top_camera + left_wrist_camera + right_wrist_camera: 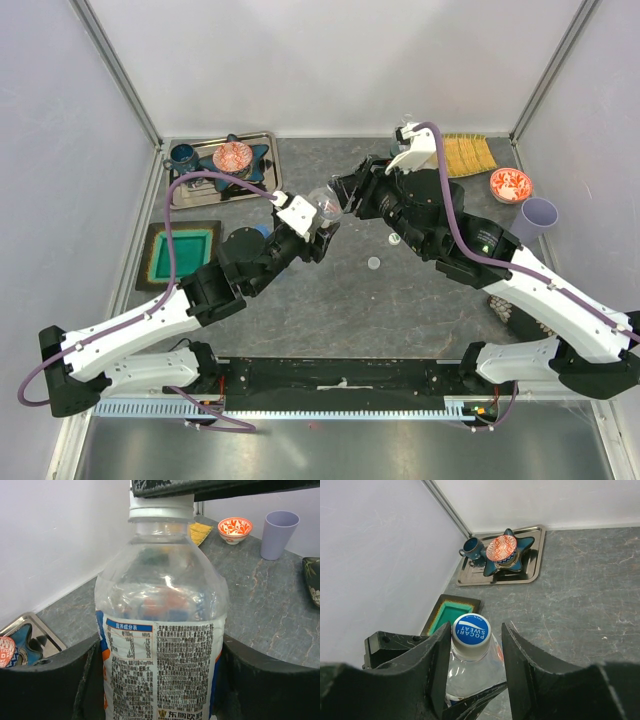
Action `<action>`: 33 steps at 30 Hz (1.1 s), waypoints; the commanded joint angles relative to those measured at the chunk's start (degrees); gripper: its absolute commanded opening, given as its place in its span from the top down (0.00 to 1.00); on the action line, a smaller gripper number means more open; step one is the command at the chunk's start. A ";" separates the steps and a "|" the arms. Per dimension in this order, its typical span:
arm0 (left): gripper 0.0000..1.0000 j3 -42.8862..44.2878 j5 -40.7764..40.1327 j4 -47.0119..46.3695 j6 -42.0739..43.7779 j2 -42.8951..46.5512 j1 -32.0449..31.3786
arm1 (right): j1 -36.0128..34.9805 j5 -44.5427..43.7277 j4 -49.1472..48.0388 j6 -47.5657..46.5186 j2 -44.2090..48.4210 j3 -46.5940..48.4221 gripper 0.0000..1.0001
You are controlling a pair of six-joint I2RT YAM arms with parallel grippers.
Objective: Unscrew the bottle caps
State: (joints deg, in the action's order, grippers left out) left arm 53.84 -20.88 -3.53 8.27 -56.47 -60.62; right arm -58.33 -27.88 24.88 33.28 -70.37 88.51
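Grey stone table (580,580) under both arms. My left gripper (160,680) is clamped on the bottle (161,595), around mid-table. My right gripper (474,647) straddles its blue cap (471,629), fingers just beside it, and I honestly can't tell if they're biting. Tray (529,565) sits back left, lilac cup (280,532) off right.

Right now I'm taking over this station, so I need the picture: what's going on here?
The left claw grips a clear labelled bottle by its body, holding it up between the arms. The right claw straddles the blue-and-white cap, which is on the bottle. A slim gap shows on one side, so it does not look clamped yet.
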 commanded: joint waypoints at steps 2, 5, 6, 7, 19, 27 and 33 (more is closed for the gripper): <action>0.51 -0.14 -0.39 -3.85 2.01 0.74 -0.55 | -0.03 0.28 -0.98 0.03 -0.21 -0.79 0.49; 0.51 -0.14 -0.30 -3.85 1.92 0.83 -0.55 | -0.03 0.19 -1.06 0.03 -0.12 -1.14 0.50; 0.51 -0.14 -0.30 -3.85 1.92 0.75 -0.55 | -0.03 0.45 -1.07 0.03 -0.21 -1.15 0.51; 0.51 -0.14 -0.30 -3.94 1.84 0.83 -0.64 | -0.03 0.54 -1.07 -0.05 -0.29 -1.23 0.51; 0.52 -0.41 1.71 -4.29 1.75 1.36 -0.73 | 0.05 4.32 -2.21 -0.75 0.75 -3.52 1.00; 0.53 1.61 15.94 -0.97 -0.97 4.52 0.76 | 1.37 19.95 -2.04 -10.85 5.50 -4.75 1.00; 0.53 8.11 49.93 3.18 -10.80 3.56 10.93 | 1.55 33.75 3.32 -18.93 9.37 -1.85 1.00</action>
State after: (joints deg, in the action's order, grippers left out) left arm 56.01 3.25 0.89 5.28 -52.62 -55.53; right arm -56.42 -8.32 22.65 22.90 -62.65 84.53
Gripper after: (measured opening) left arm 0.682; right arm 0.378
